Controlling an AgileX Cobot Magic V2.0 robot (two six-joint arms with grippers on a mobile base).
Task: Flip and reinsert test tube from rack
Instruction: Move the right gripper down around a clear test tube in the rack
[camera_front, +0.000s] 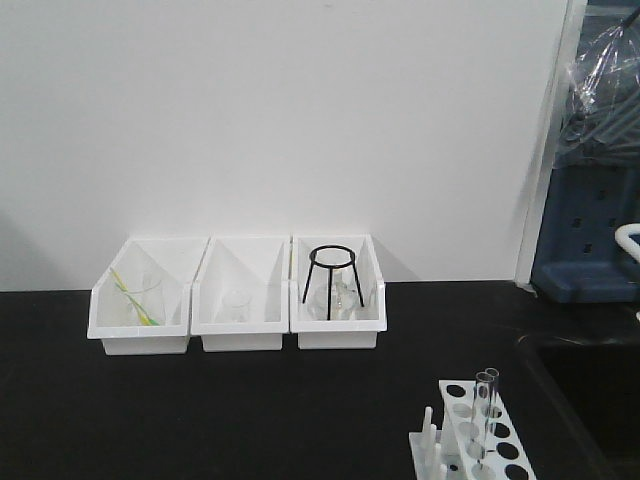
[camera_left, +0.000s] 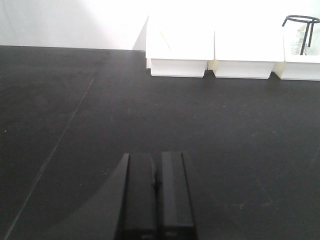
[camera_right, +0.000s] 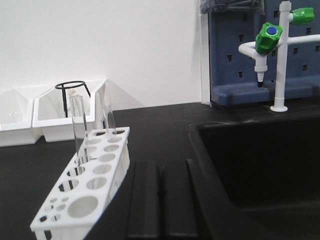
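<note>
The bench is matte black and the wall plain white. 3 bins are white; 1 holds a yellow-green rod, another a black ring stand. The rack is white, patterned with rows of round holes. The test tube and a second tube are clear and colourless. The sink is black. The panel is blue, dotted with dark holes. The tap is white with green knobs, 1 blue-capped. The left gripper and the right gripper are black.

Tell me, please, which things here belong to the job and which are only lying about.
For the job: nearer test tube, farther test tube, rack.
Lying about: three white bins, black tripod, sink, green tap.
</note>
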